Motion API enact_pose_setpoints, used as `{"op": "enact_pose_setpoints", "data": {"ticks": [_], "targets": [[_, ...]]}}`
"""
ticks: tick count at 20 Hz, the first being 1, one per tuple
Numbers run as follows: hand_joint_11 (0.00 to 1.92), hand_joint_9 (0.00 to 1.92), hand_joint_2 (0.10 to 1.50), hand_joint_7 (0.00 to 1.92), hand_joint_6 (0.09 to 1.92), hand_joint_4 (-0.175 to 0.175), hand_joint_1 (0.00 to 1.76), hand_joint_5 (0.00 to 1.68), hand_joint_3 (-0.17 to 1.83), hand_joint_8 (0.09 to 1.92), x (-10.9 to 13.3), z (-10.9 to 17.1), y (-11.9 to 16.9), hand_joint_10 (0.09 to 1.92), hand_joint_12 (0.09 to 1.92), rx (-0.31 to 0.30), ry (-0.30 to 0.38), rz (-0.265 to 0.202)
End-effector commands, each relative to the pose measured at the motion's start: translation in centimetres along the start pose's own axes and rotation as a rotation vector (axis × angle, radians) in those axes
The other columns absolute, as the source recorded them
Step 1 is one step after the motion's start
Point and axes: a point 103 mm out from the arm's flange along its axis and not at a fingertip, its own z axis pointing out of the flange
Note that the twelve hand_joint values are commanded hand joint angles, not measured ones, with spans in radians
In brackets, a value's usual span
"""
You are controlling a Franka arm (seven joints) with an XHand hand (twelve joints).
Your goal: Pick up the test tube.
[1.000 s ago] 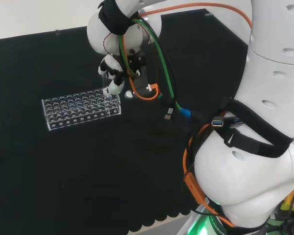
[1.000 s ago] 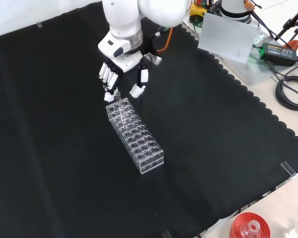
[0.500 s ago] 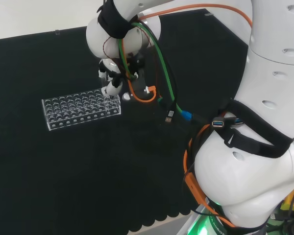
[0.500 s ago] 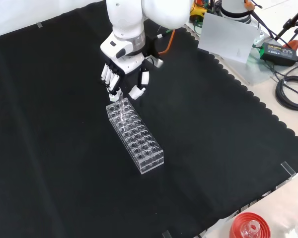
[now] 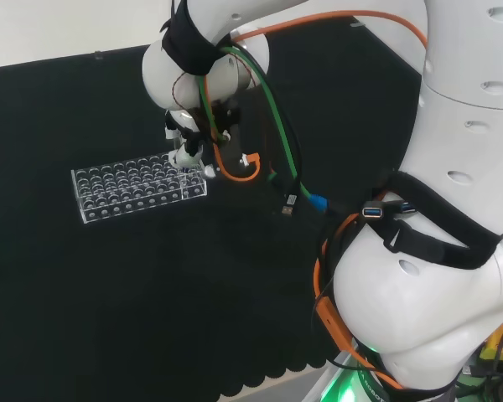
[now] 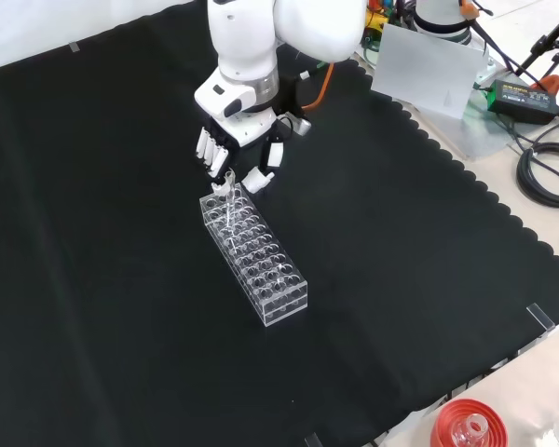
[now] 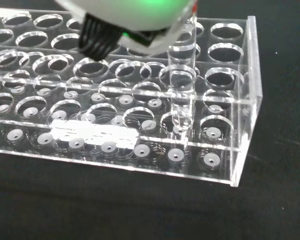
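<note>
change: since a second ago the hand [image 6: 233,154] has come nearer the rack [image 6: 254,254] in the front view; in the head view it has slid left to the rack's right end. the rack has stayed where it was.
hand: above the rack's far end in the front view, fingers [image 6: 211,152] pointing down and only slightly bent, thumb [image 6: 261,174] set apart from them. it has hold of nothing.
hand in head view: its fingertips [image 5: 185,156] hang over the rack's [image 5: 140,186] right end.
tube: a clear test tube [image 7: 182,80] stands upright in a hole near the rack's [image 7: 140,100] end, in the second column from that end, as the wrist view shows it. its top rises above the rack's upper plate.
tube in front view: a faint clear glint [image 6: 228,209] at the rack's far end, just below the fingertips.
contact: i cannot tell whether a finger touches the tube.
rack: clear plastic, many holes, lying on the table [image 6: 93,279].
table: covered in black cloth.
</note>
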Motion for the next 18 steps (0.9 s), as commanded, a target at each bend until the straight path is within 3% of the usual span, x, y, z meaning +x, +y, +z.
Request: {"op": "enact_pose_setpoints", "data": {"ticks": [1, 5, 12, 18], "targets": [[1.03, 1.14, 0.91, 1.17, 0.89, -0.145, 1.22, 1.01, 0.30, 0.78, 1.0, -0.6, 0.2, 0.39, 1.01, -0.050, -0.019, 0.011], [1.08, 1.17, 1.02, 1.12, 0.87, -0.174, 1.27, 1.05, 0.09, 0.85, 1.3, -0.7, 0.2, 0.41, 0.99, -0.053, -0.027, 0.015], [1.11, 1.13, 1.04, 1.09, 0.90, -0.175, 1.27, 1.04, 0.07, 0.90, 1.2, -0.9, 0.1, 0.54, 0.93, -0.050, -0.028, 0.021], [1.11, 1.12, 1.04, 1.09, 0.90, -0.175, 1.27, 1.04, 0.07, 0.90, 1.6, -2.8, 0.5, 0.59, 0.93, -0.043, -0.050, 0.012]]}}
